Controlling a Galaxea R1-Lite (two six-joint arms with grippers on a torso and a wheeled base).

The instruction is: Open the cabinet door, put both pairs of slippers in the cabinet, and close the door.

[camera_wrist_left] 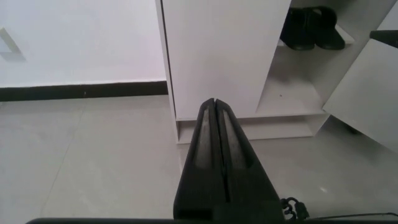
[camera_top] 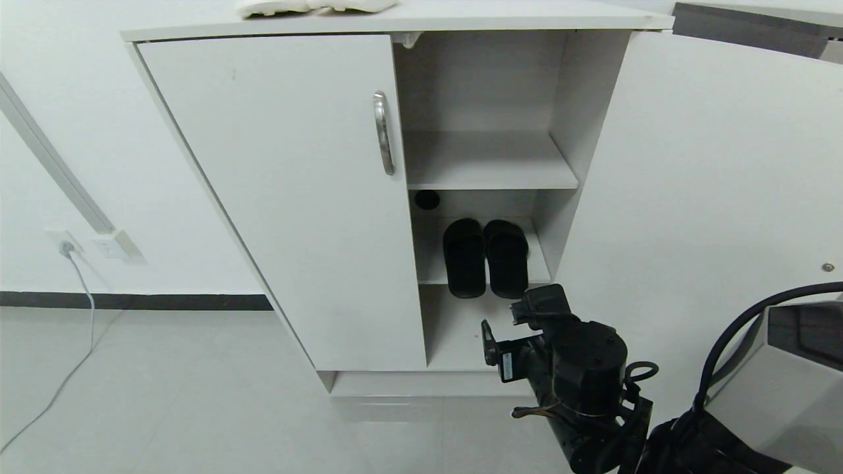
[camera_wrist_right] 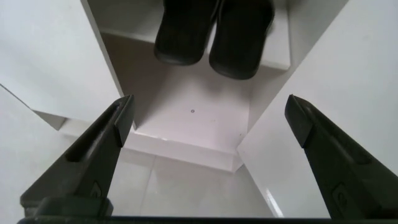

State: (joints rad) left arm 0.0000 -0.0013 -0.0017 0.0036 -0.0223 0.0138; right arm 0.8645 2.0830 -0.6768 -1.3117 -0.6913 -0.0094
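The white cabinet (camera_top: 395, 23) has its left door (camera_top: 283, 197) closed and its right door (camera_top: 711, 184) swung wide open. A pair of black slippers (camera_top: 486, 258) lies side by side on the middle shelf, toes pointing in; they are also in the right wrist view as black slippers (camera_wrist_right: 214, 31) and in the left wrist view as black slippers (camera_wrist_left: 311, 28). A pale pair of slippers (camera_top: 316, 6) rests on the cabinet top. My right gripper (camera_wrist_right: 208, 106) is open and empty, low in front of the bottom compartment. My left gripper (camera_wrist_left: 213, 104) is shut on nothing, above the floor, away from the cabinet.
A metal handle (camera_top: 383, 131) runs down the closed door's edge. The upper shelf (camera_top: 487, 161) and bottom compartment (camera_top: 454, 329) hold nothing. A wall socket (camera_top: 66, 249) with a trailing cable is at the left. The open door stands close beside my right arm.
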